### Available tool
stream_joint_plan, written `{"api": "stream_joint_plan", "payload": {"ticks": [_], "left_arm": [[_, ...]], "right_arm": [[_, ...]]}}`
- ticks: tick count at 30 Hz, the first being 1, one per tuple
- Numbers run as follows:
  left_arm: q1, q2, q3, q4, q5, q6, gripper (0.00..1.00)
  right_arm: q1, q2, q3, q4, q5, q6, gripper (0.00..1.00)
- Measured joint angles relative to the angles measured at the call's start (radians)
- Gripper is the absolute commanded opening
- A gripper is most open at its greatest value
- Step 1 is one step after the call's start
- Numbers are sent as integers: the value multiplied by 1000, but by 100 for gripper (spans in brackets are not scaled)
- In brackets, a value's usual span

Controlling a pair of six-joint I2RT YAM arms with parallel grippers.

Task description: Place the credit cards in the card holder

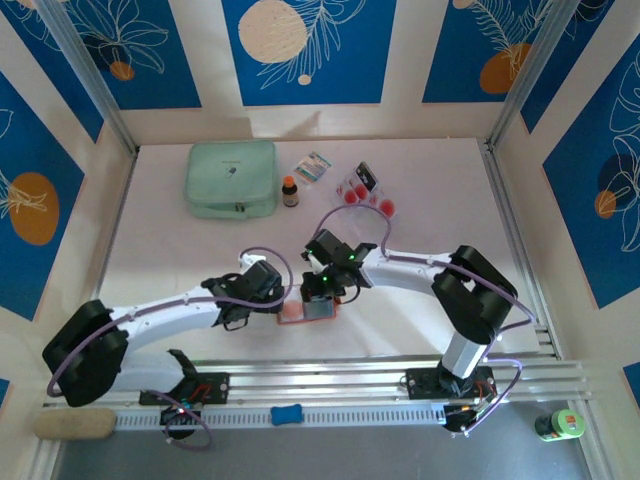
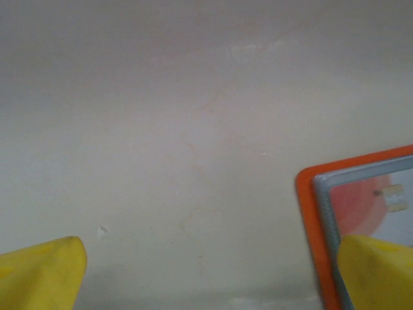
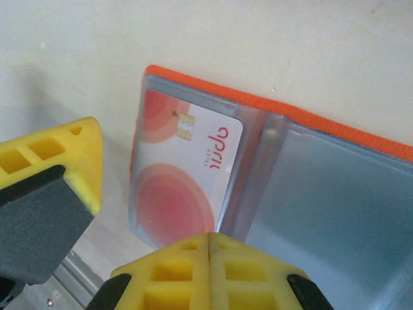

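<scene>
Right hand (image 3: 210, 274): pressed together, empty, over card holder (image 3: 335, 187).
Left hand (image 2: 206, 278): spread.
Done: one credit card (image 3: 187, 174) pocketed.
Outstanding: loose credit cards (image 1: 360, 190), worktop's (image 1: 440, 160) far edge.

the card holder (image 3: 335, 194) has an orange edge, perhaps matt cloth or soft plastic, and smooth, glossy clear plastic pockets. the credit card (image 3: 187, 174) inside one looks smooth and shiny. the right gripper (image 3: 210, 258) is matt yellow moulded plastic. the table (image 2: 161, 129) is matt off-white, faintly scuffed.
</scene>
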Motion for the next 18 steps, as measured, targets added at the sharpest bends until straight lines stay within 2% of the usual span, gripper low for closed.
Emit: {"api": "stream_joint_plan", "payload": {"ticks": [18], "left_arm": [[10,-31,-45,-31,9,-19,100]], "right_arm": [[46,26,-24,33,-2,24,0]]}}
